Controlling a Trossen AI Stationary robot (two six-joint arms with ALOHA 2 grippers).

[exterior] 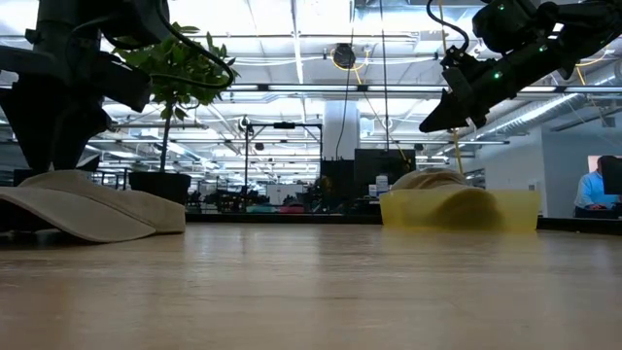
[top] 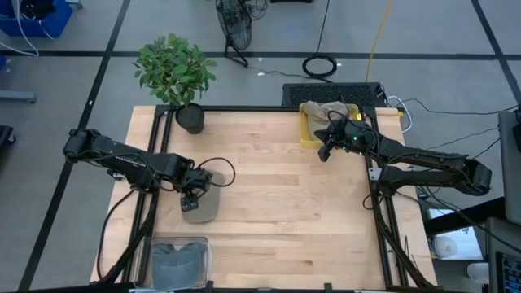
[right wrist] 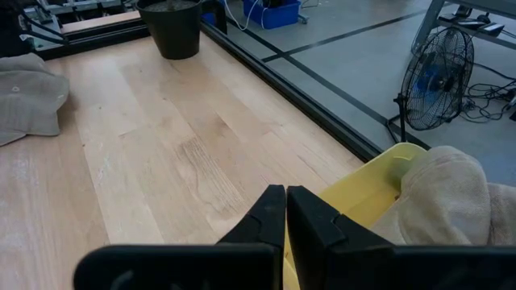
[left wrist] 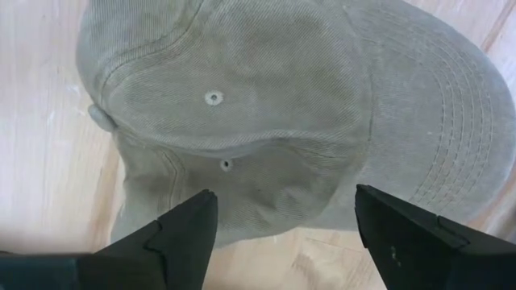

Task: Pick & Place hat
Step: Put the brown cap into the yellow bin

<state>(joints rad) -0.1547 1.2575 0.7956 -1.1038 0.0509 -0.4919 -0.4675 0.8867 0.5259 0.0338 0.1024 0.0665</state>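
Observation:
A grey-beige cap, the hat (top: 203, 207), lies on the wooden table near its left edge, resting on its brim and lower rim (exterior: 87, 216). My left gripper (left wrist: 286, 201) points straight down over the hat (left wrist: 282, 105). It is open, with one finger on each side of the crown's edge, and no touch shows. My right gripper (top: 325, 152) is shut and empty. It hangs tilted a little downward above the near rim of a yellow bin (top: 309, 134) at the far right. A second beige hat (right wrist: 451, 193) lies in that bin.
A potted plant (top: 175, 77) stands at the table's far left corner. A clear bin with dark grey cloth (top: 179, 256) sits at the near left edge. Bare wood (top: 277, 195) lies between the two arms. A person (exterior: 595, 190) sits in the room beyond.

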